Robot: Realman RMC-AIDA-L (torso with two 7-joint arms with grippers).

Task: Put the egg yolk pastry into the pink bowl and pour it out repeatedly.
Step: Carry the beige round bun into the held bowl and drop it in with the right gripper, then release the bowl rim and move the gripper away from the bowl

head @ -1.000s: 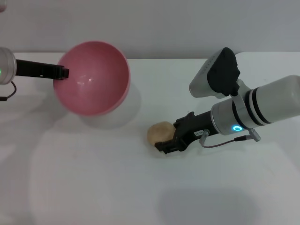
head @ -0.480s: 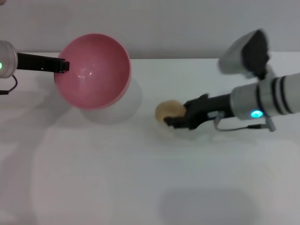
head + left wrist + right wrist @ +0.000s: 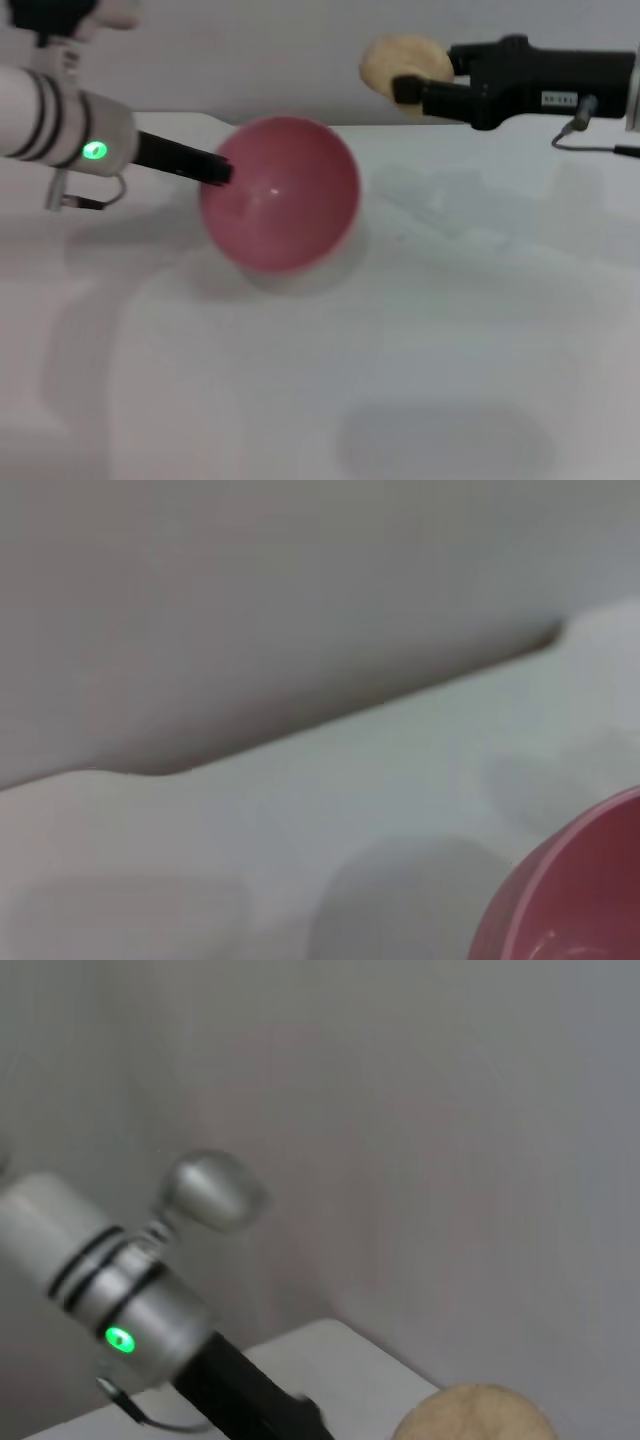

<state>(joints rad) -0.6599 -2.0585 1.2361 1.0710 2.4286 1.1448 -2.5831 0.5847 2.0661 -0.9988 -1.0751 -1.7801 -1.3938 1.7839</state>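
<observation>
The pink bowl (image 3: 280, 192) is held by its left rim in my left gripper (image 3: 215, 170), raised off the white table (image 3: 420, 340) and tilted with its opening toward me. The left wrist view shows only an edge of the pink bowl (image 3: 575, 890). The pale tan egg yolk pastry (image 3: 397, 62) hangs high in the air, up and to the right of the bowl, with my right gripper (image 3: 405, 88) shut on it. The right wrist view catches the top of the pastry (image 3: 480, 1412) and, farther off, the left arm (image 3: 120, 1290).
A grey wall (image 3: 300, 50) rises behind the table's far edge. Shadows of the bowl and arms lie on the white tabletop. Nothing else stands on the table.
My right gripper lifted the pastry from the table to high above it. My left gripper carried the bowl right, toward the middle of the table.
</observation>
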